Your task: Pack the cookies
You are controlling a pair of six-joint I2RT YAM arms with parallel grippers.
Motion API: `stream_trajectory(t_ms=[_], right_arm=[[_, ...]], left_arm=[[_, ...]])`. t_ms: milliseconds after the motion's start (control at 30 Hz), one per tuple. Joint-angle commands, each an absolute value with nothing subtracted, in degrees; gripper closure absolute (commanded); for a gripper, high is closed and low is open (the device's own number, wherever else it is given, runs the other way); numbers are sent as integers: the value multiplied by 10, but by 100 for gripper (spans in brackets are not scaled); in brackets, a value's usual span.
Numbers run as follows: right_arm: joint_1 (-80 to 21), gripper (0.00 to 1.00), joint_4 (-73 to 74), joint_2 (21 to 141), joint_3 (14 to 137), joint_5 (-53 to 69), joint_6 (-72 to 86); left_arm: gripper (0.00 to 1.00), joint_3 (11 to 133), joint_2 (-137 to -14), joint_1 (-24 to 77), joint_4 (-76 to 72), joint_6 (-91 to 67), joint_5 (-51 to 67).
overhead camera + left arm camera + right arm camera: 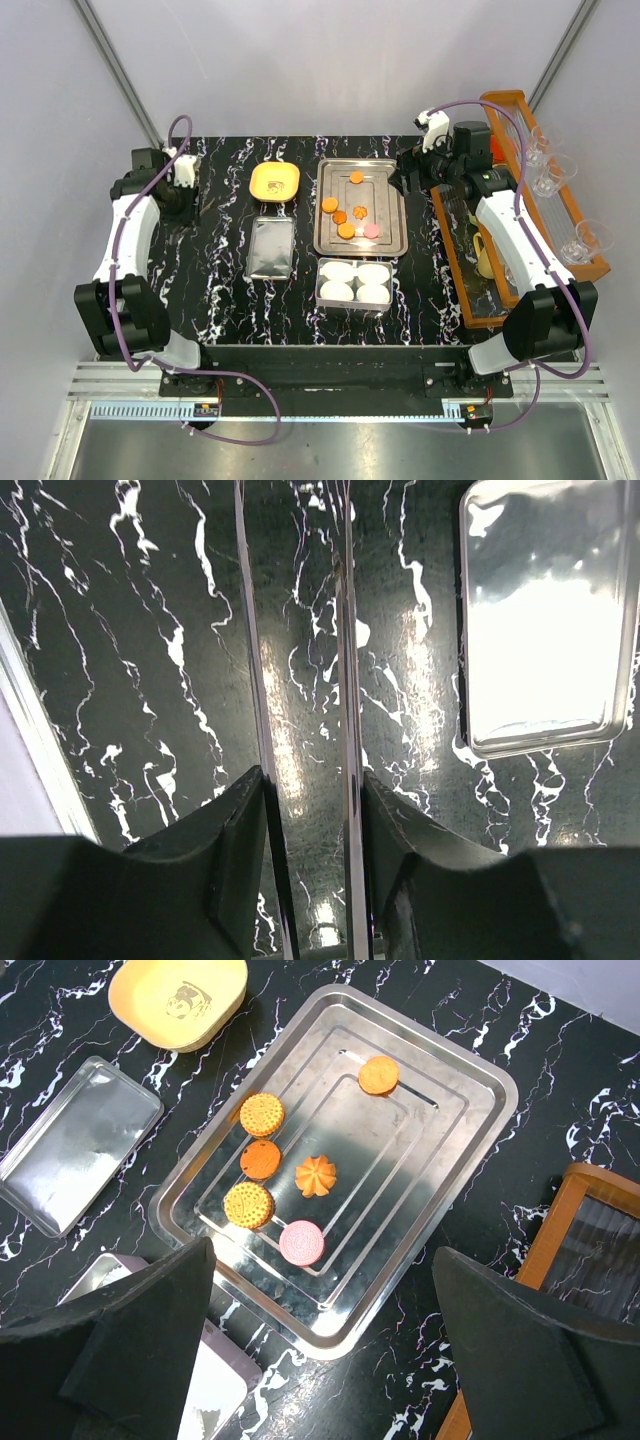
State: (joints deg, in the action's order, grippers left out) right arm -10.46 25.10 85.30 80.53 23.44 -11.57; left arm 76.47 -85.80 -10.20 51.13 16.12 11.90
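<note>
Several cookies lie in a steel tray mid-table: orange ones and a pink one. The right wrist view shows them too, orange discs and the pink one, inside the tray. My right gripper is wide open and empty above the tray's corner, near the orange cookie at the back. My left gripper is at the far left. It is closed on thin shiny metal tongs that reach away over the black marble table. No cookies show in its view.
A tin with white paper cups stands in front of the tray. Its lid lies left of it. A yellow dish sits behind the lid. Wooden trays with glasses stand at the right edge.
</note>
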Motion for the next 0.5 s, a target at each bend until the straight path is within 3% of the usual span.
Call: stream_trajectory(t_ms=[0, 233, 467], right_arm=[[-109, 0, 229, 855, 810, 228, -120], [-108, 0, 232, 854, 816, 226, -121], [-109, 0, 238, 859, 830, 214, -120]], left_arm=[[58, 823, -839, -105, 533, 158, 156], [58, 890, -855, -98, 569, 152, 278], [58, 948, -896, -6, 587, 175, 285]])
